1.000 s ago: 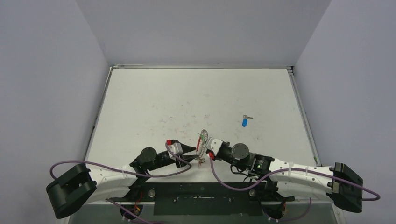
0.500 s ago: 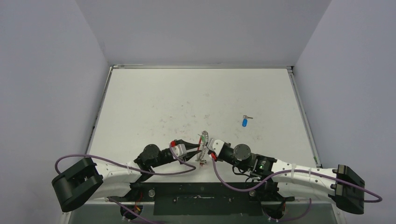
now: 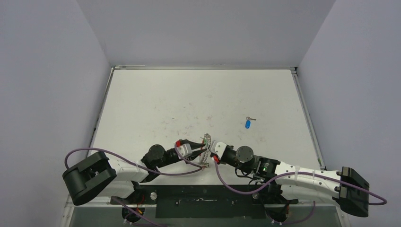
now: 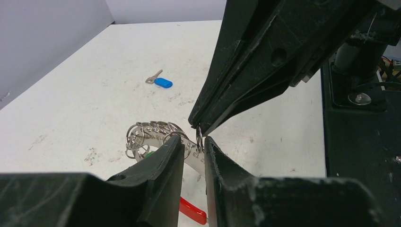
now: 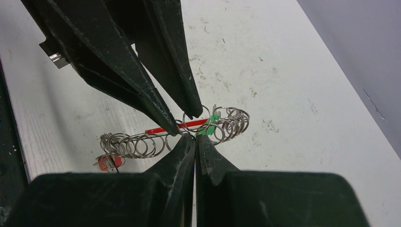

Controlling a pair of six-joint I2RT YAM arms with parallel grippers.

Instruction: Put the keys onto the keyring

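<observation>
**Keyring pinched by right claw as left claw arrives**

Keyring (image 3: 205, 151), a silvery coil of wire loops with a short red section (image 5: 176, 126), hangs well above the white table (image 3: 189, 94) near its front edge, between the two arms. The right gripper (image 5: 195, 142) is fully closed, its tips pinching one loop of the coil. The left gripper (image 4: 194, 144) meets it tip to tip. Its jaws stand narrowly apart, with a wire loop and a flat silver strip in the gap. Whether they press on either cannot be told.

A green key head (image 5: 213, 121) shows among the loops at one end of the coil. A small red piece (image 5: 106, 162) hangs at the other end. The blue key (image 3: 248, 124) lies flat on the table, well apart from the coil, farther back and to the right.

A second ago the left gripper sat just left of the coil with wider jaws. It has since slid right until its tips reach the loops, and its elbow has swung in as well. The right gripper has stayed clamped, and the coil and blue key remain where they were.
</observation>
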